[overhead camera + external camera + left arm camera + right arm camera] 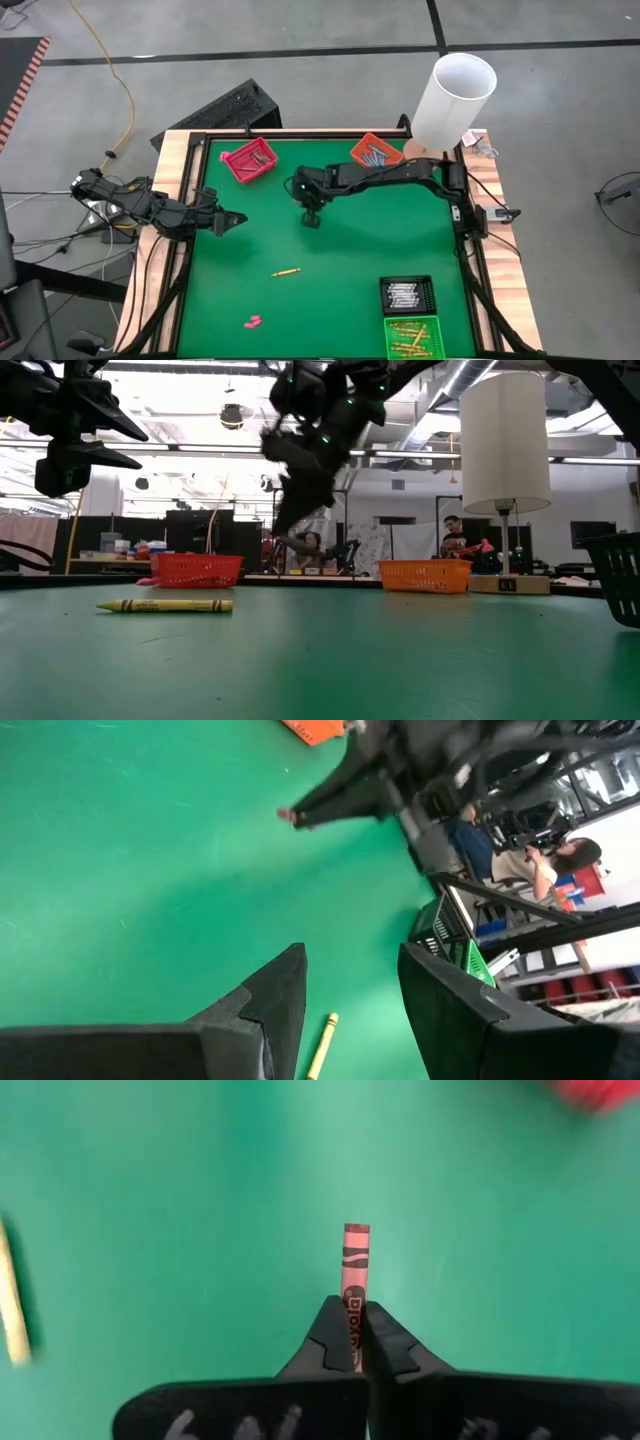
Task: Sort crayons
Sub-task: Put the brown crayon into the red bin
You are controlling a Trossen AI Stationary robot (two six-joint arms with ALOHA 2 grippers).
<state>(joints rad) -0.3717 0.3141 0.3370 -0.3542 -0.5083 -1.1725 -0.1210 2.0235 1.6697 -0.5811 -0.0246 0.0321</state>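
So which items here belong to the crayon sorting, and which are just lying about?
Job: red crayon pinched in the right gripper; yellow crayon loose on the mat; red tray, orange tray, black tray, green tray.
Lying about: white tube; pink lump.

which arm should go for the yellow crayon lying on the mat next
Left, probably. The left end effector is open and empty, with the yellow crayon visible just ahead of it. The right end effector is shut on a red crayon.
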